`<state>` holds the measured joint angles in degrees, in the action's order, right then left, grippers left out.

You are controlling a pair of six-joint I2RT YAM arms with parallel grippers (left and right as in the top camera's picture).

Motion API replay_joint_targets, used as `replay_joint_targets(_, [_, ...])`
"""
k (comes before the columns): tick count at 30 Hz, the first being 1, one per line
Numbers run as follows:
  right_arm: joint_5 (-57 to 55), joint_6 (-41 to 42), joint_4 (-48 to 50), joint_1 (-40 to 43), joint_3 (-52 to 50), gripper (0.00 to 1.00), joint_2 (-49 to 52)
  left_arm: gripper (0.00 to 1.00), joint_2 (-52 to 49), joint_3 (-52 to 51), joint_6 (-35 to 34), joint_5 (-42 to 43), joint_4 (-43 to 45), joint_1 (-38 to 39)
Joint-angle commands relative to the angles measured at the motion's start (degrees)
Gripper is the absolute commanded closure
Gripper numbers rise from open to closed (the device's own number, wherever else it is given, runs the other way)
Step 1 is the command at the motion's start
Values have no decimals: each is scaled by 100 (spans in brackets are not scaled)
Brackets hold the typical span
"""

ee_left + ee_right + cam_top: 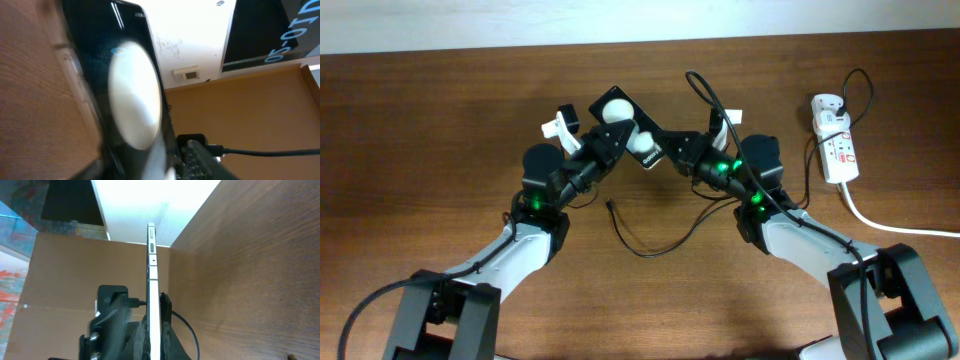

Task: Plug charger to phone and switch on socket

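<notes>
The black phone (pixel 620 108) with white round patches is held up off the table in my right gripper. My left gripper (pixel 612 138) is closing around its middle, and the phone's face (pixel 135 95) fills the blurred left wrist view. My right gripper (pixel 676 150) is shut on the end with white text. The right wrist view shows the phone (pixel 151 265) edge-on, clamped between the jaws (pixel 152 335). The charger's thin black cable (pixel 645 250) lies slack on the table, its plug tip (pixel 610 205) loose below the phone. The white socket (pixel 838 150) lies at the far right.
A white adapter block (pixel 825 105) sits at the socket's far end. The thick white cord (pixel 880 225) runs off to the right edge. The black cable (pixel 695 80) loops up behind my right arm. The wooden table ends at a pale wall at the back.
</notes>
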<state>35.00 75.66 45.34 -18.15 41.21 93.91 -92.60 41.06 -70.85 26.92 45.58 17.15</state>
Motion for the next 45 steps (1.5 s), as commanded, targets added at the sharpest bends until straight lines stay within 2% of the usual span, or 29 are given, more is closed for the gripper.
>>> replay_joint_targets(1, [446, -146, -162, -101, -81, 96, 35, 68, 68, 140, 98, 59, 236, -120])
replay_joint_targets(7, [645, -192, -162, -96, -81, 96, 35, 78, 68, 140, 98, 70, 234, -120])
replay_joint_targets(9, [745, -396, -162, -96, -81, 94, 35, 87, 68, 140, 98, 72, 234, -120])
replay_joint_targets(10, [817, -476, -162, -96, -81, 74, 35, 90, 68, 140, 98, 72, 234, -120])
replay_joint_targets(11, [918, -581, -160, -96, -81, 61, 35, 94, 68, 140, 98, 72, 221, -120])
replay_joint_targets(13, [1128, -669, -142, -83, -81, 49, 33, 100, 68, 140, 96, 72, 164, -144])
replay_joint_targets(17, [1882, -1145, 315, 304, -81, 19, -33, 100, 68, 140, -59, 455, -107, -463])
replay_joint_targets(22, [2304, -1547, 236, 658, -81, 2, -186, 100, 68, 140, -203, 1272, -566, -960])
replay_joint_targets(24, [2328, -1823, -295, 732, -81, 0, -186, 100, 68, 142, -205, 1722, -726, -1115])
replay_joint_targets(28, [2142, -2623, -1460, 741, -81, 1, -321, 100, 68, 146, -151, 2092, -1202, -1307])
replay_joint_targets(32, [1257, -3670, -3147, 741, -79, 1, -1252, 100, 61, 162, -118, 2179, -1283, -1340])
replay_joint_targets(36, [188, -4559, -4636, 741, -79, 1, -2317, 100, -107, 420, -114, 2343, -1740, -1346])
replay_joint_targets(39, [-299, -4903, -5335, 732, -79, 1, -2879, 100, -684, 1084, -114, 3108, -1740, -1346])
replay_joint_targets(41, [-435, -5025, -5702, 730, -79, 1, -3032, 100, -1266, 1749, 24, 3976, -1738, -1344])
replay_joint_targets(45, [-723, -5589, -6389, 730, -79, 1, -3034, 100, -1541, 1937, 476, 4562, -1895, -1346])
